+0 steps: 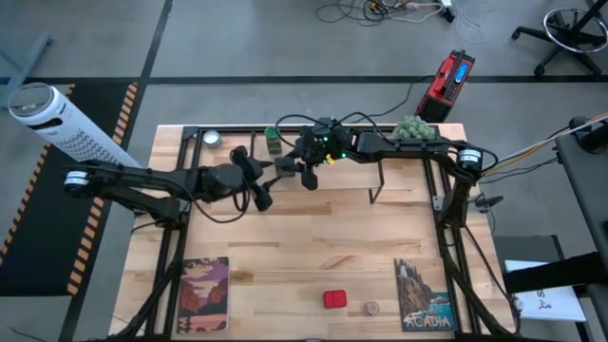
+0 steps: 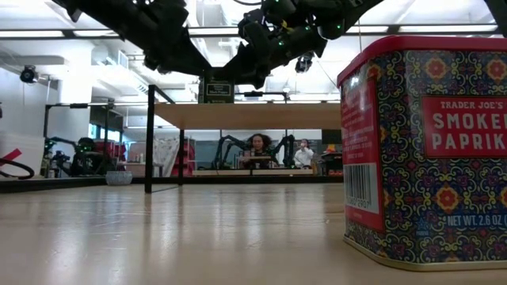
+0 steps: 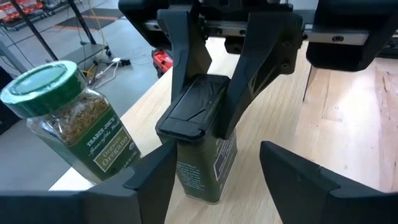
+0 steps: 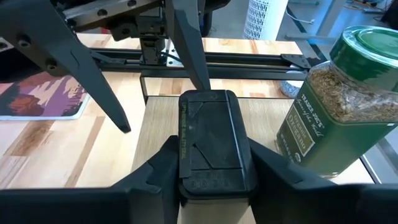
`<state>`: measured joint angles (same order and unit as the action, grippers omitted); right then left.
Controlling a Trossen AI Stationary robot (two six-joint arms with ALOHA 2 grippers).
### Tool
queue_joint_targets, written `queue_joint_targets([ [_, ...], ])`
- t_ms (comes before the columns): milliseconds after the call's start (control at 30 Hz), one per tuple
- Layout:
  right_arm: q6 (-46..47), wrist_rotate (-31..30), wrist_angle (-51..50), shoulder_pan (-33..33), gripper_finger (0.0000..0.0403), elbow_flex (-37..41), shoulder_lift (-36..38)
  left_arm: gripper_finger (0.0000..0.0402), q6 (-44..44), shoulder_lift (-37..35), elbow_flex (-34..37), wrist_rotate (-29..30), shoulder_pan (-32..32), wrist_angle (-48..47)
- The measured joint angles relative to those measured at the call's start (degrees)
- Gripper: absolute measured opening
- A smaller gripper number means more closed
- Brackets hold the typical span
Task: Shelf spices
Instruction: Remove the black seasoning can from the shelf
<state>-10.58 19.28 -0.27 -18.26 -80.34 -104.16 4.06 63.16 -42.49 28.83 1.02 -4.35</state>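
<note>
On the shelf (image 4: pixel 155 124) board at the table's far edge, I am clamping the right gripper (image 4: pixel 211 163) on the dark grey jar (image 4: pixel 213 140), just beside the green-capped bottle (image 4: pixel 333 93). The left gripper (image 3: pixel 214 171) is hanging spread apart around the same jar. I judge I should be setting it flat and opening slowly, clear of the bottle. The bottle reads "Trader Joe's Organic Oregano"; the red tin (image 2: pixel 428 150), waiting near the front edge, reads "Trader Joe's Smoked Paprika".

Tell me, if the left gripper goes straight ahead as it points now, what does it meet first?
Probably the dark grey square jar, held by the right gripper; the open left gripper faces it directly, though depth is unclear.
</note>
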Motion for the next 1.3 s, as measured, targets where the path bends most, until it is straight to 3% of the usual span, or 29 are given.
queue_joint_targets([
  [300,-0.3,0.2,-2.1,0.5,0.0132,-1.3,0.0,0.0228,1.5,-1.2,-8.2,-0.2,-0.1,-15.7],
  [467,-1.2,0.2,-6.8,1.6,0.0119,-4.5,0.0,0.0225,3.7,-1.3,-12.6,-5.4,-0.2,-22.6],
  [600,-2.4,0.2,-11.0,3.0,0.0114,-7.3,0.1,0.0216,4.1,-2.6,-13.3,-10.4,-1.1,-22.4],
  [800,-3.1,0.2,-16.3,4.2,0.0133,-10.3,0.9,0.0205,4.6,-7.5,-13.3,-10.0,-4.5,-21.9],
  [1000,-3.0,1.2,-19.2,4.8,0.0114,-10.3,2.7,0.0201,6.7,-12.2,-13.3,-10.0,-8.4,-22.9],
  [1300,-2.7,3.2,-25.2,10.0,0.0130,-10.3,4.9,0.0201,11.8,-13.2,-13.3,-10.0,-15.6,-28.2],
])
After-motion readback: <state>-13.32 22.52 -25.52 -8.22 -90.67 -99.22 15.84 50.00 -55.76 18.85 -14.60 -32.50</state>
